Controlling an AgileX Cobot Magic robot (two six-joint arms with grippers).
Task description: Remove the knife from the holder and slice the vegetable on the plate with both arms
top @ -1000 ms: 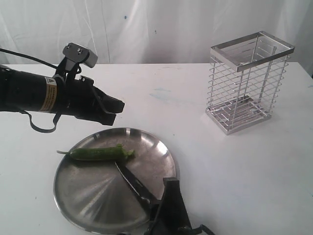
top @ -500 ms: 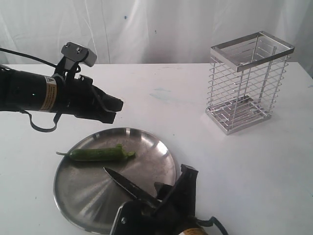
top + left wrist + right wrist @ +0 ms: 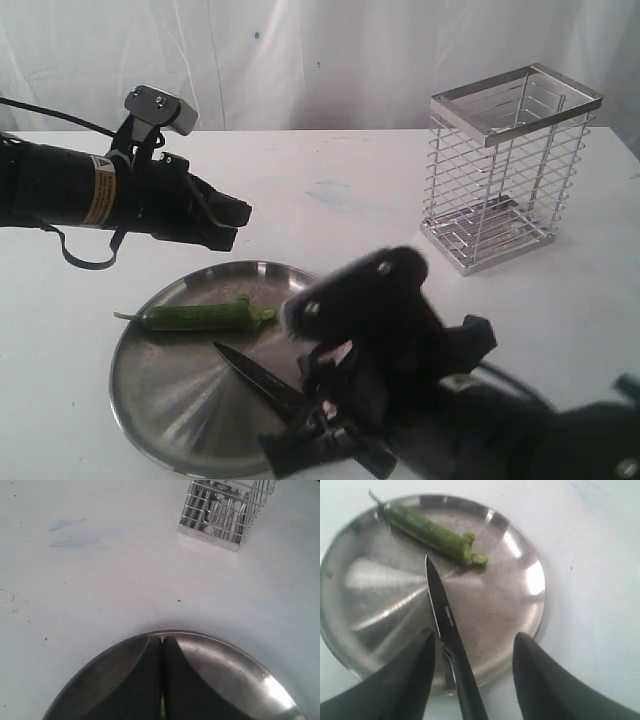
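The green vegetable [image 3: 195, 315] [image 3: 427, 530] lies across the far left part of the steel plate [image 3: 160, 420] [image 3: 520, 580], with a small cut-off slice [image 3: 480, 558] at its end. The black knife [image 3: 250, 372] [image 3: 442, 610] points its tip toward the vegetable, a short way from it. My right gripper [image 3: 320, 435] [image 3: 474, 634] is open; the knife lies on the plate, its handle below the raised, wide-apart fingers and not pinched. Shut, my left gripper [image 3: 240, 215] [image 3: 162, 639] hovers over the plate's far rim [image 3: 250, 665]. The wire holder [image 3: 510, 165] [image 3: 220, 510] stands at the back right with no knife in it.
The white table [image 3: 350, 190] carries a faint blue smudge [image 3: 67, 525] between the plate and the holder. My right arm's bulk [image 3: 400, 330] hides the plate's near right side in the exterior view. A white curtain hangs behind.
My right arm has risen into the exterior view over the plate's near right. The knife tip slid left a second ago, then stayed put. The left arm has not moved.
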